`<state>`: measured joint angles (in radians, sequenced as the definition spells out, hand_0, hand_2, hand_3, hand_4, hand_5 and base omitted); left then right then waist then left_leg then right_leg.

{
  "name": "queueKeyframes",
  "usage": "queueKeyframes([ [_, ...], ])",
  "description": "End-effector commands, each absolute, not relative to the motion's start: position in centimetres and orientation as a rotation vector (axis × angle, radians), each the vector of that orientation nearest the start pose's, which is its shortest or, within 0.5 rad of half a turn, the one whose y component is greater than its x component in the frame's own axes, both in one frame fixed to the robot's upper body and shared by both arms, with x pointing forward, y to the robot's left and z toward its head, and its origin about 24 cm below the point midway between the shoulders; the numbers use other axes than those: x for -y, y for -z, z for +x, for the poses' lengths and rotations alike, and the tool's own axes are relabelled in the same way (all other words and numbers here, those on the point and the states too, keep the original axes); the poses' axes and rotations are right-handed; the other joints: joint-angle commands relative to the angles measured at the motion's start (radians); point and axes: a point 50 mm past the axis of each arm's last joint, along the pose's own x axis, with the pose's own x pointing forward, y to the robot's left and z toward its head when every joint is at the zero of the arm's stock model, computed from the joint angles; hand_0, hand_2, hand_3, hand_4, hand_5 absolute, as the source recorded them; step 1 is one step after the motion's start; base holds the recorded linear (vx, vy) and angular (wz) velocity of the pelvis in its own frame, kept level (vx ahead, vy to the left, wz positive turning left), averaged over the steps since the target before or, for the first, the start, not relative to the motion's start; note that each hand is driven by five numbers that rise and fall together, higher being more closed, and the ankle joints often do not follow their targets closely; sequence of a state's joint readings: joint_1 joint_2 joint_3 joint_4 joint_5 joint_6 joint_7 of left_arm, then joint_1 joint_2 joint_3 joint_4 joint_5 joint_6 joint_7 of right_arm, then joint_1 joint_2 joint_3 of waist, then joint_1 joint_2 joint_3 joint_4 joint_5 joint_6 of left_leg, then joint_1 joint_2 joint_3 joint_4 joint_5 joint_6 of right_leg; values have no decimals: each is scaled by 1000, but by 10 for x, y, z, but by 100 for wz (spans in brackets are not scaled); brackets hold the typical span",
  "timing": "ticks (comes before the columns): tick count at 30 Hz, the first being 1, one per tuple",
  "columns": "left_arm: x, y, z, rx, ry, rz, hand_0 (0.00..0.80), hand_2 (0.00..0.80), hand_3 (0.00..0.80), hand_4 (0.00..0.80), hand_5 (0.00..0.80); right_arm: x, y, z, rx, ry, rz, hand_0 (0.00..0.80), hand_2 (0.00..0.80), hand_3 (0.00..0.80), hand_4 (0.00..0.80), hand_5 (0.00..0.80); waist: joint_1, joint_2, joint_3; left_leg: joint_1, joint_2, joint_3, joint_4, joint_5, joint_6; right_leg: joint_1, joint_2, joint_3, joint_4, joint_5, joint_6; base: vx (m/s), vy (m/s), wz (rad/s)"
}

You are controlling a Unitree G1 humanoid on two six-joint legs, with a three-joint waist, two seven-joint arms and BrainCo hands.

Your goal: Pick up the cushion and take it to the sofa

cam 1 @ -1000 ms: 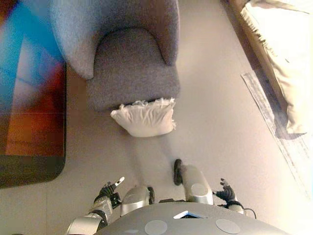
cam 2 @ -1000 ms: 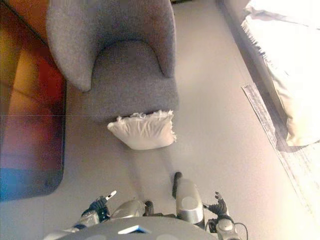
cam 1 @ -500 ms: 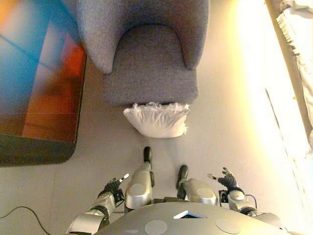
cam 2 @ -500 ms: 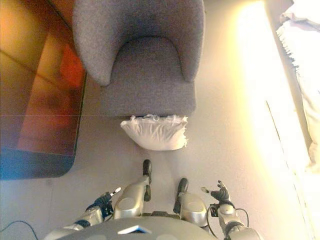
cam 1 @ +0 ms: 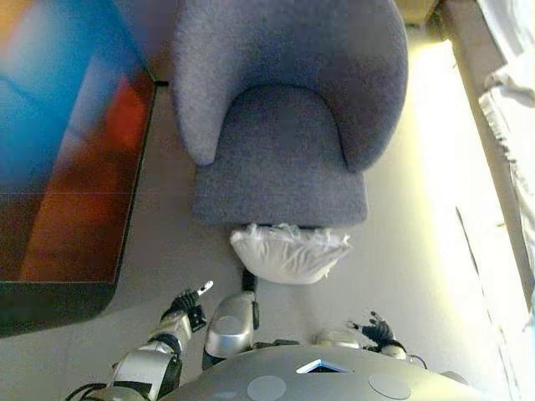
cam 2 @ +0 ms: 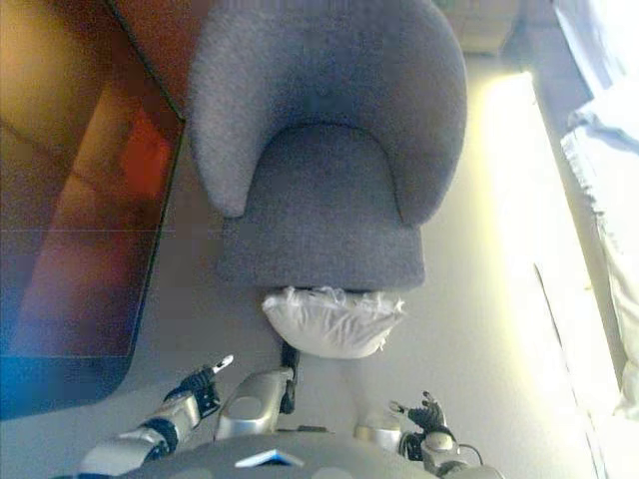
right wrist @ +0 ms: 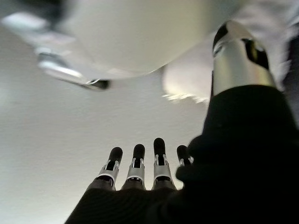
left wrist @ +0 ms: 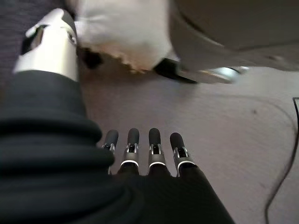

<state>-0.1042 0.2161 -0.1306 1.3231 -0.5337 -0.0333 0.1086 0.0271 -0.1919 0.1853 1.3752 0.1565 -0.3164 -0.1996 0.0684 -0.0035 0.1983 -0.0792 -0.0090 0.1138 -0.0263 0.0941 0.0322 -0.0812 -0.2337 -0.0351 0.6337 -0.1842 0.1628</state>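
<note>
On the floor [cam 1: 150,251], right against the front edge of a grey armchair [cam 1: 284,159], stands the white cushion [cam 1: 289,253], its frilled upper edge against the seat's front. It stands propped there, held by neither hand.

Low in the head views, the left hand [cam 1: 185,302] hangs well above the floor to the left of the cushion and apart from it, fingers [left wrist: 133,140] straight and relaxed with nothing between them and the thumb. Its own wrist view shows the same row of dark-tipped fingers spread loosely over bare floor, with the cushion's ragged white edge [left wrist: 124,32] past them, not touched.

The right hand [cam 1: 374,326] shows lower right, also clear of the cushion, its fingers [right wrist: 135,156] loosely extended and empty. In the right wrist view a pale shape that looks like the cushion [right wrist: 187,81] lies beyond the thumb, though it is too blurred to be sure.

Beside the armchair on the robot's left stands a dark glossy panel [cam 1: 58,142] with blue and orange reflections. Along the far right edge, pale fabric [cam 2: 604,150] is visible; what it belongs to cannot be told.
</note>
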Motion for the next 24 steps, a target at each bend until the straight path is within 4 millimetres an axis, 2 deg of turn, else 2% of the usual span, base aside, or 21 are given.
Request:
queueKeyframes([
  [1,-228,161,105,-1184,-438,-58,0,0,0,0,0,230,156,88,-996,255,-261,0,0,0,0,0,-22,25,14,-69,41,-26,123,-97,-23,-25,87,-63,-208,75,-40,358,-45,23],
  [3,-228,159,110,-1173,-448,-36,0,0,0,0,0,231,152,104,-965,283,-245,0,0,0,0,0,-28,19,30,-26,45,-22,116,-113,-38,-55,66,-121,-297,90,-44,270,-120,45],
  [5,-240,152,122,-1121,-505,-30,0,0,0,0,0,235,143,132,-895,292,-254,0,0,0,0,0,-37,4,46,-26,43,-24,122,-133,-43,-98,52,-112,-385,141,-33,125,-159,46],
  [6,-248,149,127,-1107,-519,-31,0,0,0,0,0,236,139,142,-870,292,-257,0,0,0,0,0,-48,-5,53,-32,38,-26,136,-147,-36,-129,53,-76,-381,169,-31,107,-132,37],
  [7,-251,147,131,-1093,-538,-41,0,0,0,0,0,238,135,153,-849,291,-270,0,0,0,0,0,-49,-4,56,-39,45,-18,143,-142,-38,-129,52,-75,-382,165,-34,159,-106,38],
  [12,-238,144,146,-1041,-489,10,0,0,0,0,0,252,124,169,-821,340,-363,0,0,0,0,0,-31,-13,50,-60,29,-25,163,-140,-54,-66,47,-99,-496,180,-43,184,-91,16],
  [14,-233,138,163,-983,-415,108,0,0,0,0,0,257,112,190,-754,379,-403,0,0,0,0,0,-22,-6,78,-117,31,-33,194,-132,-63,-101,42,-106,-489,181,-48,-14,-80,8],
  [15,-231,137,167,-971,-404,115,0,0,0,0,0,258,108,196,-737,390,-413,0,0,0,0,0,-22,-4,86,-138,31,-36,209,-133,-65,-119,41,-107,-479,180,-50,-73,-65,14],
  [17,-227,127,189,-892,-372,137,0,0,0,0,0,261,91,221,-662,407,-453,0,0,0,0,0,-21,1,135,-219,37,-44,259,-128,-72,-192,39,-108,-438,176,-58,-74,-71,9],
  [19,-234,113,210,-830,-349,176,0,0,0,0,0,289,70,240,-623,406,-481,0,0,0,0,0,-14,-2,168,-280,46,-47,305,-131,-81,-246,34,-111,-411,179,-59,-45,-118,8],
  [20,-234,107,219,-797,-342,189,0,0,0,0,0,292,63,247,-601,409,-494,0,0,0,0,0,-14,-3,183,-310,47,-49,324,-132,-80,-278,30,-113,-396,184,-57,-57,-112,9],
  [24,-231,74,263,-627,-343,221,0,0,0,0,0,281,34,283,-480,403,-554,0,0,0,0,0,-26,-5,260,-423,44,-52,337,-113,-76,-414,41,-103,-354,199,-54,-110,-23,8],
])
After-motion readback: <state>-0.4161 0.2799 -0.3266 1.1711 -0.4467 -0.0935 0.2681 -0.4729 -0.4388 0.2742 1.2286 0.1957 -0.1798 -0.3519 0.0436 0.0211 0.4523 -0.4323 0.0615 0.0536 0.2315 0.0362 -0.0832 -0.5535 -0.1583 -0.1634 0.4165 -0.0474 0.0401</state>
